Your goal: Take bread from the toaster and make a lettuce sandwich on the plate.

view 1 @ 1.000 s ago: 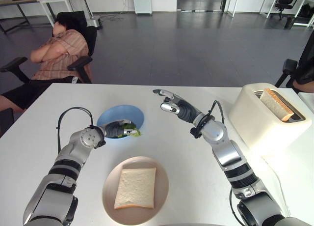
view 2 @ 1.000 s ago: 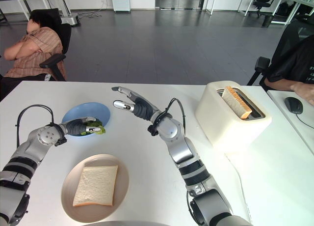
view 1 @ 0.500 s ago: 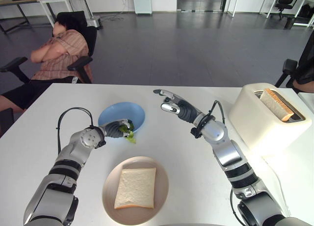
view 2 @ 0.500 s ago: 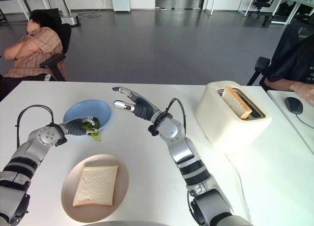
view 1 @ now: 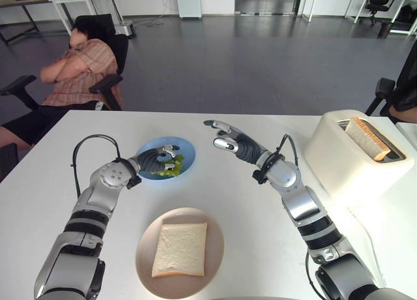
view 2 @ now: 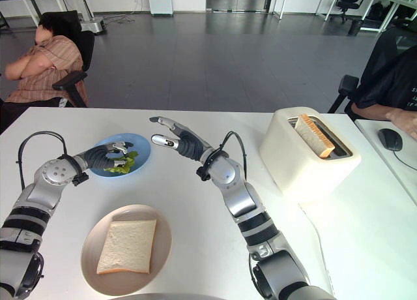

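White table fills the lower part of the view, seen from above and in front.

Pale toaster stands at the far right of the table, near the edge. One browned toast slice sits in its slot, top edge sticking up and leaning a bit.

Round beige plate sits near the front edge, approx. centre-left. A white bread slice lies flat on it, nothing on top.

Light blue bowl sits behind the plate, to the left, apart from it.

Left hand is over the bowl, its forearm coming in from the lower left. Its fingers are mostly open around green lettuce, which hangs at the fingertips inside the bowl's outline. Can't tell whether the leaf touches the bowl's bottom.

Right hand is held over the middle of the table, btw. bowl and toaster, well apart from both. Its fingers are stretched out and spread toward the left, holding nothing, w/ the forearm angling back to the lower right.
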Available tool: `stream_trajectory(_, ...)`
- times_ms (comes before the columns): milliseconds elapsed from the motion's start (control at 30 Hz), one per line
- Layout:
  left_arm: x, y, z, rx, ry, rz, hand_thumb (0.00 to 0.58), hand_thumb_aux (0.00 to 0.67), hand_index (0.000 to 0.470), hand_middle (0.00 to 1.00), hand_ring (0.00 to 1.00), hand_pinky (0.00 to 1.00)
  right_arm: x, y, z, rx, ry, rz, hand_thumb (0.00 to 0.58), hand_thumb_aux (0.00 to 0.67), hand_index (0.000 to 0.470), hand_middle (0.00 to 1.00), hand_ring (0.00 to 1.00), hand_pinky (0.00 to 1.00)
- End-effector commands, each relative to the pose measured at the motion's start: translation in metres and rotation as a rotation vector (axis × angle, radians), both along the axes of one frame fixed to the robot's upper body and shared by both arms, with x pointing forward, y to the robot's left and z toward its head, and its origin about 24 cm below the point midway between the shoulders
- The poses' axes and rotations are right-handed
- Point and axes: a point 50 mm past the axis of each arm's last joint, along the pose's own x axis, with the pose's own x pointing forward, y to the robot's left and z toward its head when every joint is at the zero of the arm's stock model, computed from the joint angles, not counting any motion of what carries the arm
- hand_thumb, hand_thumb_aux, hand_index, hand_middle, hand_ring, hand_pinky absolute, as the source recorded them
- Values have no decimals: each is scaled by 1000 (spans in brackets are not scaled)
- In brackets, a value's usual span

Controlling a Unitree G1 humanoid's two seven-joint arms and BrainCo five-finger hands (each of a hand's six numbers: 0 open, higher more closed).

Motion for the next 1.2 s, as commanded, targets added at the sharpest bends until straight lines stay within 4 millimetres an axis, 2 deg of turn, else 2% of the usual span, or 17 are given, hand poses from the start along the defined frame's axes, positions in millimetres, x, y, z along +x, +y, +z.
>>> stream_trajectory(33, -5, -5, 7, -56, -12, -26, 580, 670, 470, 0, 0, 0, 4, -1, 5, -10, -19, -9, 0, 0, 0, 0, 0, 0)
stream_trajectory(200, -25, -30, 40, -130, -50, -193, 580, 670, 470, 0, 0, 0, 13, -17, 14, 8, -45, -72, 0, 0, 0, 0, 0, 0)
stream_trajectory(333, -46, -46, 52, -102, 1, -319, 580, 670, 470, 0, 0, 0, 16, -28, 20, 18, -61, -114, 0, 0, 0, 0, 0, 0)
stream_trajectory(600, -100, -50, 33, 61, 284, -492, 580, 670, 470, 0, 0, 0, 16, -39, 19, 21, -58, -147, 0, 0, 0, 0, 0, 0)
stream_trajectory(800, -134, -51, 19, 86, 431, -541, 580, 670, 470, 0, 0, 0, 16, -39, 21, 23, -61, -142, 0, 0, 0, 0, 0, 0)
stream_trajectory(967, -144, -57, 15, 68, 458, -559, 580, 670, 470, 0, 0, 0, 15, -36, 18, 23, -52, -131, 0, 0, 0, 0, 0, 0)
stream_trajectory(1100, -146, -56, 2, 91, 486, -547, 580, 670, 470, 0, 0, 0, 14, -36, 20, 27, -56, -128, 0, 0, 0, 0, 0, 0)
stream_trajectory(1133, -145, -56, 0, 103, 479, -541, 543, 502, 352, 0, 0, 0, 14, -35, 21, 28, -58, -127, 0, 0, 0, 0, 0, 0)
stream_trajectory(1167, -145, -56, -3, 125, 472, -544, 23, 13, 9, 0, 0, 0, 14, -35, 21, 29, -59, -126, 0, 0, 0, 0, 0, 0)
stream_trajectory(1200, -144, -56, -4, 137, 465, -550, 0, 0, 0, 0, 0, 0, 14, -35, 22, 30, -59, -125, 0, 0, 0, 0, 0, 0)
